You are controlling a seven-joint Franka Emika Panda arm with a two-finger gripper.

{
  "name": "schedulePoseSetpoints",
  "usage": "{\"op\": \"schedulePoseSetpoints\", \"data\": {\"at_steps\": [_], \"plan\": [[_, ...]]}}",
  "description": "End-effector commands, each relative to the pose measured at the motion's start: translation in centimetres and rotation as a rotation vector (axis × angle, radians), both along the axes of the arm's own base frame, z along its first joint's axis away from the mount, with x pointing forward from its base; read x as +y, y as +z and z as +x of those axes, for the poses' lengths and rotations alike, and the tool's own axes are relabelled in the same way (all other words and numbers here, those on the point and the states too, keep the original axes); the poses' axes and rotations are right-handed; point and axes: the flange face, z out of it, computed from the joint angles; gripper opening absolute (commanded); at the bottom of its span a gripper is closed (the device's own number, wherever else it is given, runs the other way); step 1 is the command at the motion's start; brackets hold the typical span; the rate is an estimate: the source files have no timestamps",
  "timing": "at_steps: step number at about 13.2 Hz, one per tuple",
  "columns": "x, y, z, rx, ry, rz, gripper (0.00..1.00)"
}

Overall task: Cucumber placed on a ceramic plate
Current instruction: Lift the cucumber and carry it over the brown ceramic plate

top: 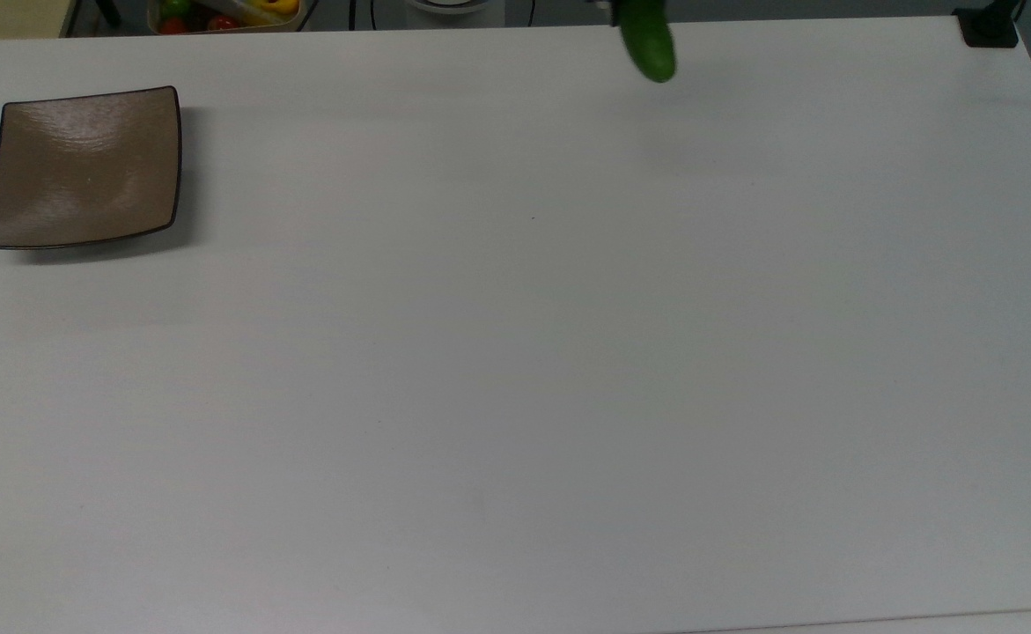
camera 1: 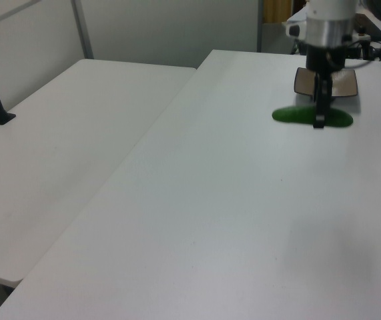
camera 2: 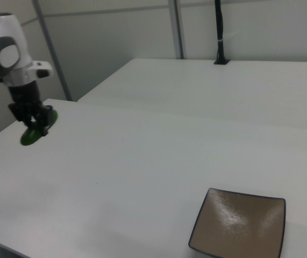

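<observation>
Transport step in hand: hand (camera 1: 319, 113) pinching stubby dark green cucumber (camera 1: 312, 117) mid-length, clear above white desk (top: 515, 352). Next: carry across to square glossy taupe-brown ceramic plate (top: 84, 167), well apart from hand, then lower and release.
</observation>
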Motion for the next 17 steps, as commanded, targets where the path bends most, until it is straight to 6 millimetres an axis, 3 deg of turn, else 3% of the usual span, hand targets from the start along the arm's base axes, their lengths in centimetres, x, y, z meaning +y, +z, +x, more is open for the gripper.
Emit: {"op": "schedulePoseSetpoints", "data": {"at_steps": [1, 4, 5, 9, 13, 17], "plan": [[-7.3, 2.1, 2.6, 0.017, 0.036, 0.013, 0.02], [-15.7, 3.3, 4.8, -0.019, 0.035, 0.025, 0.02], [-19.6, 3.5, 5.6, -0.036, 0.038, 0.026, 0.03], [-30.0, 2.3, 6.8, -0.089, 0.007, -0.029, 0.04], [-39.9, -1.1, 7.5, -0.117, -0.019, -0.072, 0.04], [-47.3, -5.8, 7.8, -0.128, -0.047, -0.127, 0.05]]}}
